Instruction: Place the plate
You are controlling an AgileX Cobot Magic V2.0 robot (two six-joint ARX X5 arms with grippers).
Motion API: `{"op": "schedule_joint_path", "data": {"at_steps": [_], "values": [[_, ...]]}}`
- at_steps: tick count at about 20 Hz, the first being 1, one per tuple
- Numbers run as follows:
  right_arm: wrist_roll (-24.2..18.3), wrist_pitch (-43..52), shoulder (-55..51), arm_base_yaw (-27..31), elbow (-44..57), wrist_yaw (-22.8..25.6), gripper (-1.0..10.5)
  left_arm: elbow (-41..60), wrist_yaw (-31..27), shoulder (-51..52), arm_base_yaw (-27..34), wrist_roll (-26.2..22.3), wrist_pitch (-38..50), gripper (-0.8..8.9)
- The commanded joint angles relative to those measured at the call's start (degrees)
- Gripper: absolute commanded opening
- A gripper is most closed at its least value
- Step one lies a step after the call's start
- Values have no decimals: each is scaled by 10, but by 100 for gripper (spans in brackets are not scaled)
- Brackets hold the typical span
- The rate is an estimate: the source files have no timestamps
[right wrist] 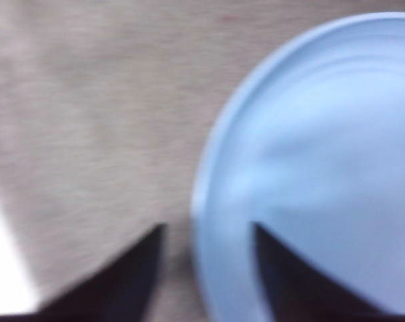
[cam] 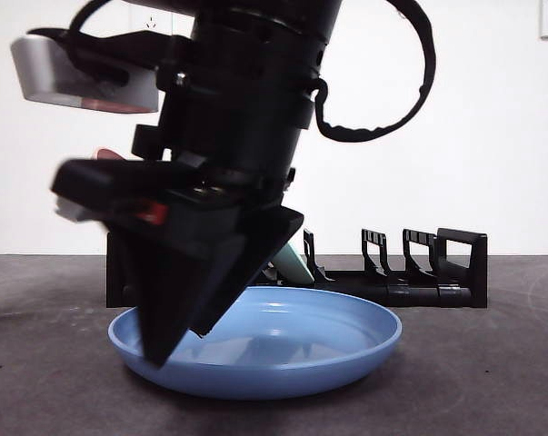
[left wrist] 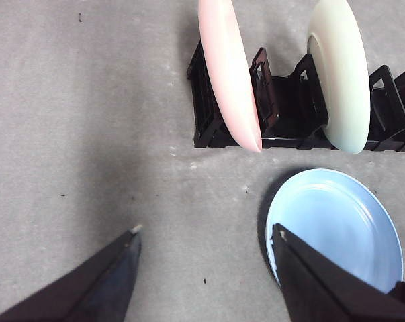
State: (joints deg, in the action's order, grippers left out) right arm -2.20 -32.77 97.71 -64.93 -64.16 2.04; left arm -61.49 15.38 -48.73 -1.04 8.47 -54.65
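The blue plate [cam: 255,350] lies flat on the grey surface [cam: 492,381], just before the black rack [cam: 428,272]. The right claw [right wrist: 205,231] is released, its jaws on either side of the plate's rim. It should open wider, then rise clear of the rim. The left claw [left wrist: 205,238], released too, waits above.

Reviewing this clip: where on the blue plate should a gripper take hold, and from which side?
Grip the blue plate by its raised rim: it lies flat on the table, so only the thin upturned edge offers purchase. Come from above, one jaw inside, one outside. The right gripper still straddles the rim that way, jaws open; the left gripper hangs higher up.
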Motion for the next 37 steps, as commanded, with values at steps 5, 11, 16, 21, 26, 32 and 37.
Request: {"op": "schedule_joint_path", "data": {"at_steps": [5,11,16,21,26,32,37], "values": [[-17,-16,-61,8,-42,21,348,-11,3,-3,-2,-5,3,313],[-53,-52,-158,216,-41,19,334,-11,3,-3,-2,-2,19,313],[-69,-62,-186,404,-41,-54,306,-12,3,-16,-10,-2,111,314],[-50,-73,-212,487,-41,-98,305,-108,-5,-157,-47,14,115,343],[-42,-76,-233,489,-41,-98,306,-341,-118,-364,-106,-15,-24,343],[-38,-76,-237,489,-41,-98,306,-589,-269,-563,-167,-23,-181,343],[-38,-76,-237,489,-41,-98,306,-648,-372,-646,-206,-25,-199,341]]}}
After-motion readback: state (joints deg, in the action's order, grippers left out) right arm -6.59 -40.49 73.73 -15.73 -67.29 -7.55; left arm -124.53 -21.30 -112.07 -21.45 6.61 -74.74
